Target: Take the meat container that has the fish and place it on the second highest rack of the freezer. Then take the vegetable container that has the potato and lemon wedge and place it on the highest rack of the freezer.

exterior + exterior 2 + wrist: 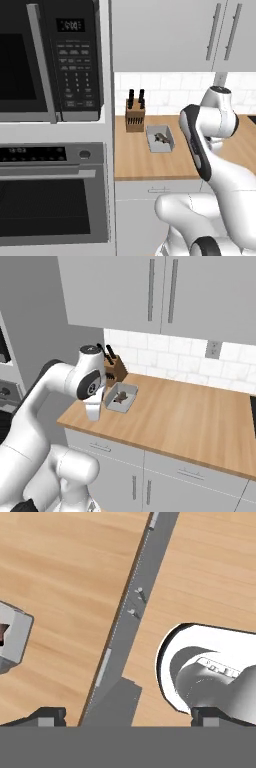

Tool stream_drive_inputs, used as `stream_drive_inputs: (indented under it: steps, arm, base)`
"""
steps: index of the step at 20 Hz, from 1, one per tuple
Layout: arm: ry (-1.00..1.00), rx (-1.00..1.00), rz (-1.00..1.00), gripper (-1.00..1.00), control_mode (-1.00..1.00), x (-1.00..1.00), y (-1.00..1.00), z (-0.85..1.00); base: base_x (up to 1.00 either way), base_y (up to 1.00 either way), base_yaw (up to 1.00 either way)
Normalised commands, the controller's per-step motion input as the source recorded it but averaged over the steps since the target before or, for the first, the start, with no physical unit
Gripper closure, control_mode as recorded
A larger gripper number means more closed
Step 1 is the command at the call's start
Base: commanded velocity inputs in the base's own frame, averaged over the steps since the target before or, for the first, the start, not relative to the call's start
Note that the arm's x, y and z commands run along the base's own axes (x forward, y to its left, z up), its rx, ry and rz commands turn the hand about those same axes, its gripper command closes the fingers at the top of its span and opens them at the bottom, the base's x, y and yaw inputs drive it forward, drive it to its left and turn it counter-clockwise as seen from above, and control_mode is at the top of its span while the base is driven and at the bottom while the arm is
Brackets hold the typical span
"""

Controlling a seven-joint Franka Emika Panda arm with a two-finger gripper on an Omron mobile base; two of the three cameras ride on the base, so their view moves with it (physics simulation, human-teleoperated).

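Observation:
A white open meat container (160,138) (121,397) sits on the wooden counter (190,421) in front of the knife block, with a dark grey-brown piece of food inside. One corner of it appears at the left edge of the hand view (14,637). My gripper (93,412) (132,716) hangs pointing down over the counter's front edge, nearer to me than the container and apart from it. Its jaws are wide open with nothing between them. The freezer and the vegetable container are out of view.
A knife block (134,115) (116,368) stands against the tiled back wall just behind the container. A microwave (50,60) and wall oven (50,195) fill the tall unit left of the counter. Cabinet doors hang above; drawers (100,447) sit below.

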Motion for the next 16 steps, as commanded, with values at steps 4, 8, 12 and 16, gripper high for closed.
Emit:
stream_drive_inputs:
  steps: [4, 8, 12, 16]
  arm:
    - [0.00, 0.01, 0.01, -1.00, -1.00, 0.40, 0.00, -0.27]
    - [0.00, 0.04, 0.00, -1.00, -1.00, 0.35, -0.05, -0.34]
    - [0.01, 0.05, 0.00, -1.00, -1.00, 0.33, -0.03, -0.28]
    - [0.06, 0.04, 0.00, -1.00, -1.00, 0.35, -0.06, -0.14]
  base:
    - [0.00, 0.00, 0.00]
    - [0.00, 0.00, 0.00]
    - [0.00, 0.00, 0.00]
    - [0.00, 0.00, 0.00]
